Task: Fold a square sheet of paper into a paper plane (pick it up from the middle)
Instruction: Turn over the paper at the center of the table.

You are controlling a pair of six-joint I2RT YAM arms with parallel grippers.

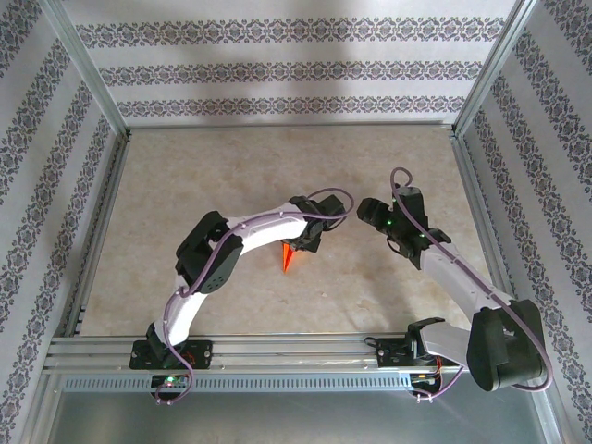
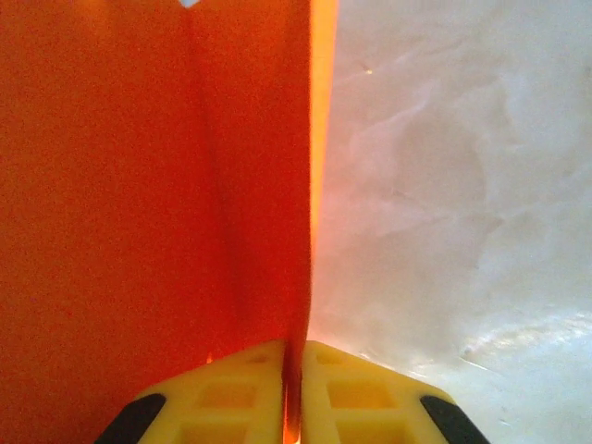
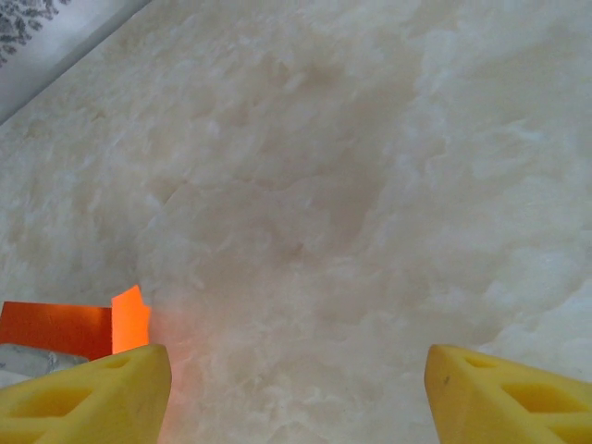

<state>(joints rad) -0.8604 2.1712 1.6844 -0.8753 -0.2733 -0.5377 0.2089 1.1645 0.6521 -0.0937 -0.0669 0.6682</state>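
The square sheet of paper is folded into a narrow orange-red paper plane point(image 1: 289, 256), its point toward the near edge at the table's middle. My left gripper point(image 1: 303, 242) is shut on it from behind. In the left wrist view the yellow fingers point(image 2: 250, 379) pinch the plane's upright fold, and the orange paper point(image 2: 139, 185) covers the left half of that view. My right gripper point(image 1: 370, 211) hovers to the right of the plane, apart from it. Its yellow fingers point(image 3: 83, 388) stand wide open around bare table, and a corner of the orange paper point(image 3: 129, 319) shows at the left.
The beige marbled tabletop point(image 1: 277, 166) is boxed in by patterned walls and metal corner posts point(image 1: 92, 83). A metal rail point(image 1: 277, 350) carrying both arm bases runs along the near edge.
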